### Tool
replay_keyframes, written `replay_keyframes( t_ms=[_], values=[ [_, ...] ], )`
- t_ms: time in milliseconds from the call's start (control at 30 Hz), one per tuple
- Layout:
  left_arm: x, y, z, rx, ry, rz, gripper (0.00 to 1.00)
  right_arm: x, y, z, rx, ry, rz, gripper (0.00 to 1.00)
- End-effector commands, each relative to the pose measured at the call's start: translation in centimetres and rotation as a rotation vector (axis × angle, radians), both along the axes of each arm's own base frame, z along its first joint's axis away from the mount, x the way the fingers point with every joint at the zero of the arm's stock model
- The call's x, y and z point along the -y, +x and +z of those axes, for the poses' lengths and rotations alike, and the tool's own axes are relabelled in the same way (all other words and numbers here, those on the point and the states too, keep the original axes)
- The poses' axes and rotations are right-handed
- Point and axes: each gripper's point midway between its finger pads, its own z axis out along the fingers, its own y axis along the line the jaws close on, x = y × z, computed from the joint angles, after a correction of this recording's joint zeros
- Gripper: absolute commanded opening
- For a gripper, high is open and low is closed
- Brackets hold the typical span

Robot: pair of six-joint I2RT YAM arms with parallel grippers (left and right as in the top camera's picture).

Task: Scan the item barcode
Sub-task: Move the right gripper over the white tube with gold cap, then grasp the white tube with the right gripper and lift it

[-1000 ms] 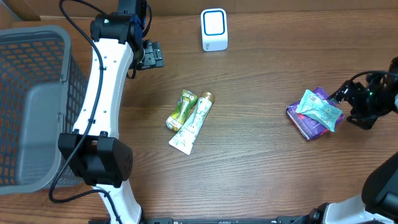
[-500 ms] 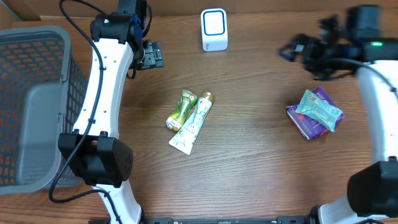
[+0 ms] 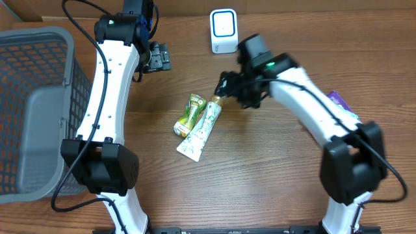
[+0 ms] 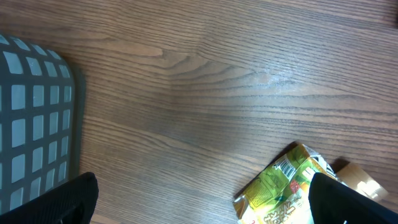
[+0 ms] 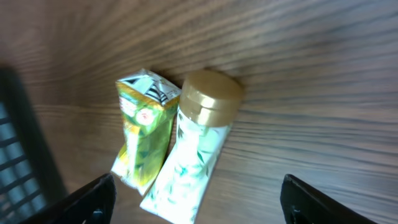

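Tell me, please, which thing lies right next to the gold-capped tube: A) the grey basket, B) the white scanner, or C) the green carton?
C: in the right wrist view the carton lies side by side with the tube, its top level with the tube's gold cap.
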Motion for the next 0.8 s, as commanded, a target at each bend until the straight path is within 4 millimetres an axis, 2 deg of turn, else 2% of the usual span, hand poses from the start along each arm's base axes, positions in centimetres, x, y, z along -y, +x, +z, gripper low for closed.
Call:
replay_keyframes(
  t_ms=[0, 100, 267, 367, 467, 567, 767],
  values=[
    [-0.1, 0.1, 1.3, 0.035, 0.007, -0.006, 1.0, -1.5, -0.5, -2.1, -0.022, -0.049, -0.056, 0.81],
    [-0.1, 0.1, 1.3, 0.035, 0.007, -0.005, 1.0, -3.6, -1.8, -3.9, -0.035, -0.069, -0.004, 0.73],
    [-0.1, 0.1, 1.3, 0.036, 0.007, -0.005, 1.0, -5.1, -3.8, -5.7, -0.056, -0.121, 0.034, 0.55],
    [-0.1, 0.1, 1.3, 0.036, 0.007, -0.005, 1.0, -5.1, -4.3, -6.1, -0.056, -0.151, 0.04, 0.49],
    [-0.1, 0.1, 1.3, 0.035, 0.007, -0.005, 1.0, -4.5, -4.5, -6.4, -0.067, -0.184, 0.036, 0.47],
    [-0.1, 0.1, 1.3, 0.035, 0.007, -0.005, 0.99, -3.4, -4.7, -6.7, -0.069, -0.235, 0.026, 0.39],
    [-0.1, 0.1, 1.3, 0.035, 0.007, -0.005, 1.0, -3.3, -4.1, -6.6, -0.037, -0.248, 0.032, 0.39]
  ],
)
